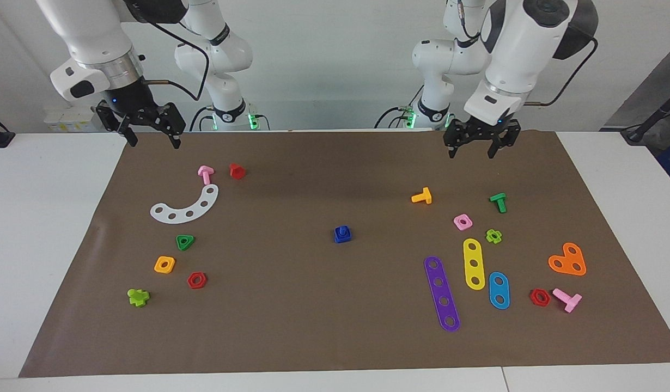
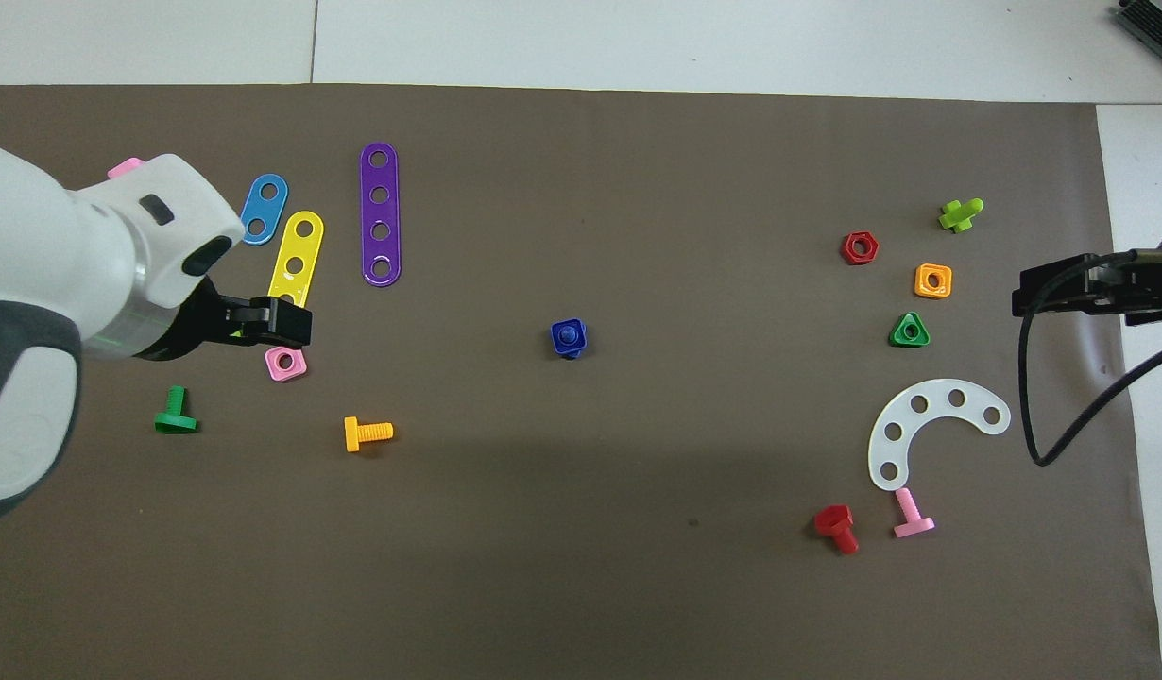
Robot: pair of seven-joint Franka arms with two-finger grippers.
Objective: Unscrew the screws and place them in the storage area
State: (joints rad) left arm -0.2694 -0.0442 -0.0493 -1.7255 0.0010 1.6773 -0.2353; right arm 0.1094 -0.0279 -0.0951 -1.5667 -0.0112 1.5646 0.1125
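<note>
The dark-blue screw [image 1: 342, 234] stands in the middle of the mat, threaded into a blue square nut, with its stem end up; it also shows in the overhead view [image 2: 569, 337]. The storage area lies at the right arm's end: a white curved strip [image 1: 185, 207] [image 2: 931, 425], a green triangle nut [image 1: 185, 242], an orange square nut [image 1: 164, 264] and a red hexagon nut [image 1: 196, 280]. My left gripper [image 1: 471, 155] [image 2: 293, 326] is open and empty, raised over the mat by the orange bolt [image 1: 422, 196] and the green bolt [image 1: 498, 202]. My right gripper [image 1: 154, 144] [image 2: 1034, 288] is open and empty, and waits over the mat's edge by the storage area.
At the left arm's end lie a purple strip [image 1: 442, 293], a yellow strip [image 1: 474, 263], a blue strip [image 1: 498, 290], an orange heart plate [image 1: 568, 260], a pink square nut [image 1: 462, 221] and a pink bolt [image 1: 567, 299]. A red bolt [image 1: 237, 171] and another pink bolt [image 1: 205, 174] lie by the white strip.
</note>
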